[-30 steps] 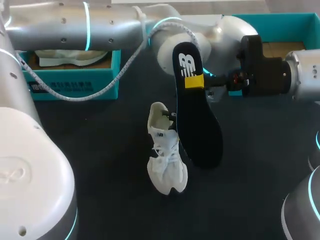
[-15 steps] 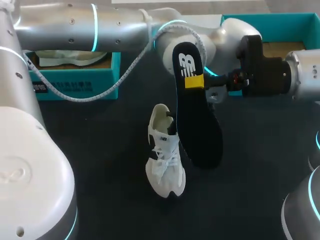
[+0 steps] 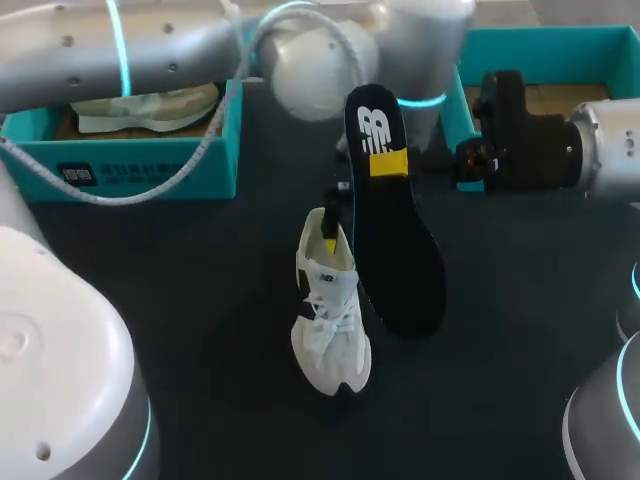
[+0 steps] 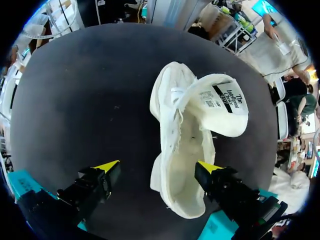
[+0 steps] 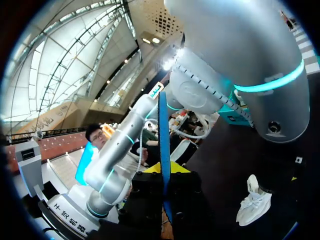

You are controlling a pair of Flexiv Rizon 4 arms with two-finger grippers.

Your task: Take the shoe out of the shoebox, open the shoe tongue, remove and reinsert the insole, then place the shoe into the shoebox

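left arm (image 3: pixel 60 50) swung over shoe (image 3: pixel 330 330) | left pincer (image 4: pixel 159 166) wide around heel | right pincer (image 3: pixel 390 163) grips insole (image 3: pixel 395 260) | shoebox (image 3: pixel 150 170) behind

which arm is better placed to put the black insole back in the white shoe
Right: the right tool is shut on the black foam insole, held just beside the white mesh shoe. The left tool is open over the shoe, holding nothing.

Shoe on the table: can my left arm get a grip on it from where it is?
Probably yes. The left gripper is open above the shoe, whose heel end lies between its fingers with nothing in between. The insole, held by the right gripper, hangs beside the shoe.
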